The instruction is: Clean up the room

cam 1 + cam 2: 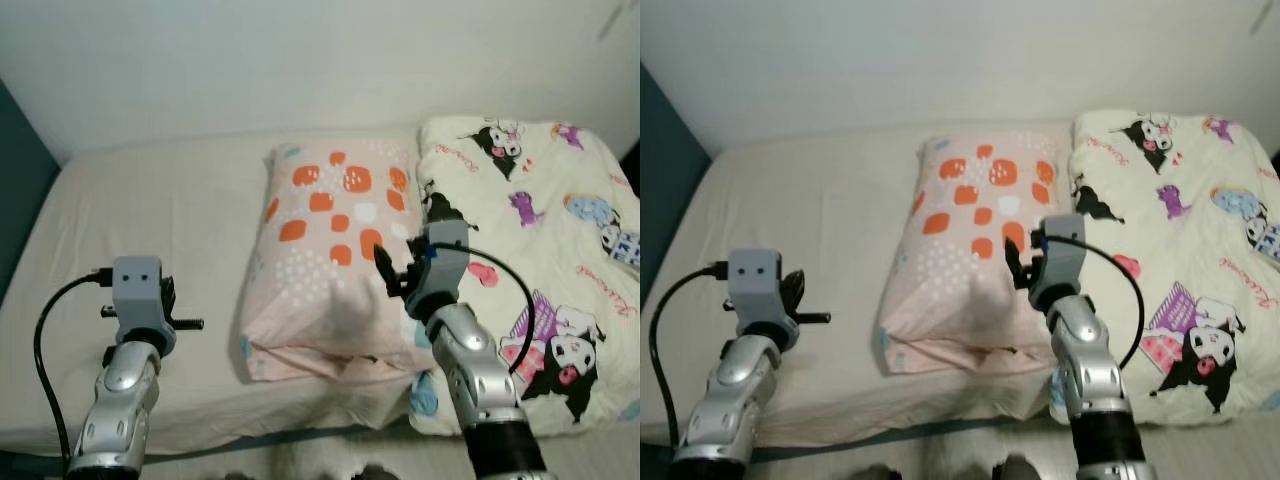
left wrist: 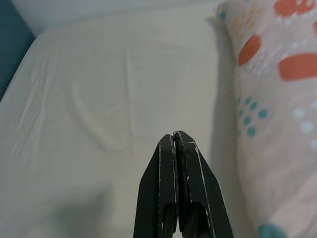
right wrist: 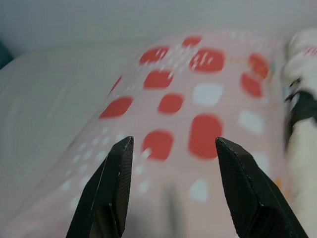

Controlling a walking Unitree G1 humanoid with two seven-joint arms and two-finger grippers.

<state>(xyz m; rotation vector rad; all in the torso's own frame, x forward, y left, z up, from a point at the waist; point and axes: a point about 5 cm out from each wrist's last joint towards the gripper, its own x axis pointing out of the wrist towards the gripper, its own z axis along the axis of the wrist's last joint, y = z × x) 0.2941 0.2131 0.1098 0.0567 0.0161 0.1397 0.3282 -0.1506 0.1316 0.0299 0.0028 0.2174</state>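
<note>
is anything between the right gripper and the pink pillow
Nothing visible. The right gripper hangs open directly over the pillow, its fingers apart with only the pillow's fabric beyond. The folded cartoon quilt lies beside it.

Soft even light, wrist views blurry

the pillow (image 1: 335, 255) is showing pale pink with orange-red and white rounded squares, small white dots, and teal dots near one edge. the blanket (image 1: 540, 260) is showing cream with black-and-white cartoon figures, purple and pink shapes and pink writing. the bed (image 1: 150, 210) is wearing a plain cream sheet. the wall (image 1: 300, 60) is looking white, with a dark teal strip at the left.
</note>
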